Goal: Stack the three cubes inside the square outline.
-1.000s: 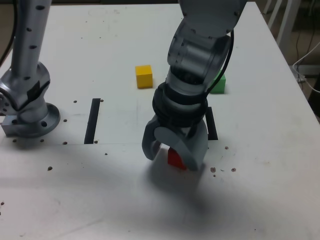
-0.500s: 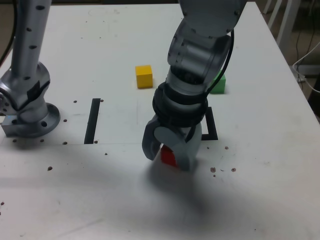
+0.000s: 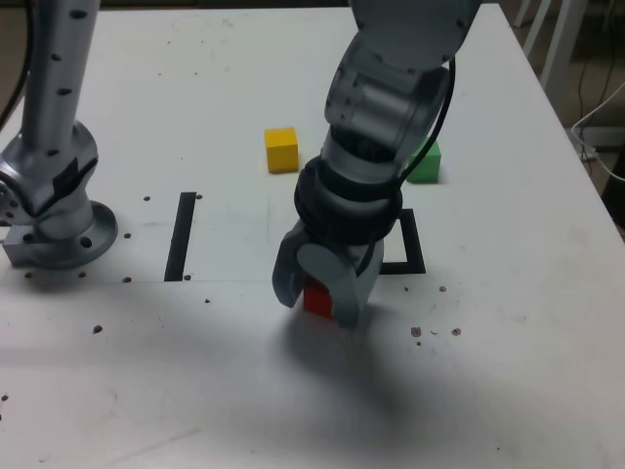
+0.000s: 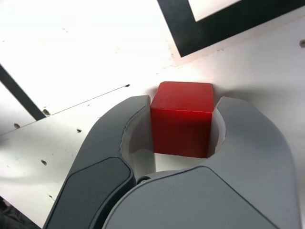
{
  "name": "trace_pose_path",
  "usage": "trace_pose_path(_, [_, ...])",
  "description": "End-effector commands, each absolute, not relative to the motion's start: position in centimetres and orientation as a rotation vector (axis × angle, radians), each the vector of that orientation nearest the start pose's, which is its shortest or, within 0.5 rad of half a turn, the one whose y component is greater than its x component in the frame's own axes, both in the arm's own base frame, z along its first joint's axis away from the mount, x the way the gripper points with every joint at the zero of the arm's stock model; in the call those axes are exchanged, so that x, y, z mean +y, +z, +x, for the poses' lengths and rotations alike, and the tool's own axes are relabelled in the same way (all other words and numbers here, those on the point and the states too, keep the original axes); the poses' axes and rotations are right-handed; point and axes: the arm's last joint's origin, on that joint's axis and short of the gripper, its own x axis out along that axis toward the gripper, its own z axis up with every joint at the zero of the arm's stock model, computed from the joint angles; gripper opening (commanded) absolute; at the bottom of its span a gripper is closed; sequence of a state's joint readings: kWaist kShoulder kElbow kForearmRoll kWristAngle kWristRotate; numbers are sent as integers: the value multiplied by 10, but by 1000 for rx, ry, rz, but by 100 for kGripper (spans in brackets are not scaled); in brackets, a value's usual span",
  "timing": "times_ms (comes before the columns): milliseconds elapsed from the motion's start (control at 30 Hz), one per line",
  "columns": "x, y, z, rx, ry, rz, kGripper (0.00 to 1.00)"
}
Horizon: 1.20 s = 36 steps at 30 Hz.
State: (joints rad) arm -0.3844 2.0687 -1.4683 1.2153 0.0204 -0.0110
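Claw (image 4: 181, 131) has just closed a little further, now clamping red cube (image 4: 183, 119) on desk (image 3: 195, 381), just outside square outline (image 3: 410, 256). Grasp looks secured; lift and placing inside outline remain.

A robot lab or test bench.
A white table (image 3: 146, 391) with small drilled holes is carrying black tape marks (image 3: 181, 235), and a second grey arm base (image 3: 54, 210) is standing bolted at the exterior view's left. Cables (image 3: 601, 127) are hanging beyond the table's right edge.
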Motion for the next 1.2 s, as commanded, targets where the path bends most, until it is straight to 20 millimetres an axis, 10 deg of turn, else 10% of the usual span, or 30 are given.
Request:
trace_pose_path(0, [-125, 228, 324, 1777, -218, 336, 29])
trace_pose_path(1167, [-33, 242, 369, 1762, -61, 70, 29])
